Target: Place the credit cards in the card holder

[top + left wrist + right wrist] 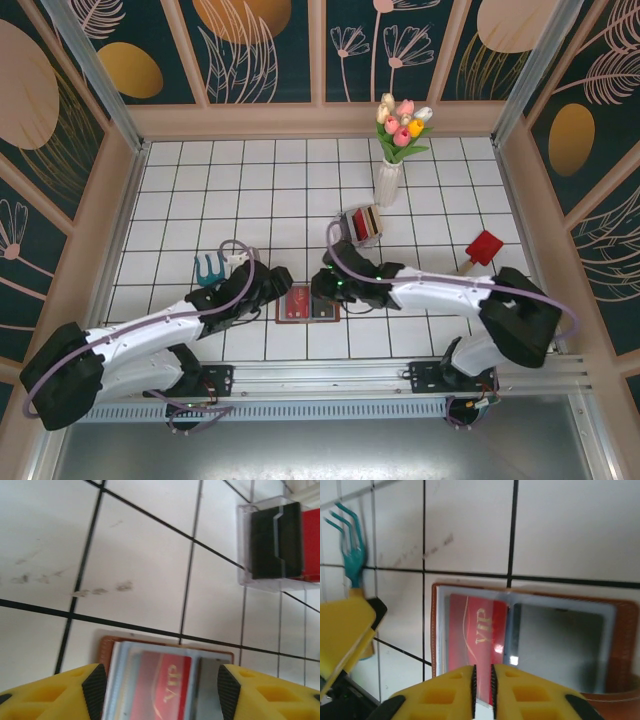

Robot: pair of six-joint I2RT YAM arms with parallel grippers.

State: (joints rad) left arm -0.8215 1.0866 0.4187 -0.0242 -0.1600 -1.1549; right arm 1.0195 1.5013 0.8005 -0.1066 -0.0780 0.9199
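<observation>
Right claw (482,672) is nearly shut above the red card (475,630) over the open wallet (620,635) by the worktop's (250,180) near edge; left claw (161,680) is spread astride it. Card should be slid flat into pocket (555,645).

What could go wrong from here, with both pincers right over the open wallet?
1. The right pincer is pinched nearly shut at the near edge of the red VIP card. If it grips the pocket film, backing off may drag the card out.
2. The left pincer straddles the card holder open, not clamping it, so the holder could slide on the tiles.
3. The clear box of cards stands near the vase, which a reach might bump.
</observation>
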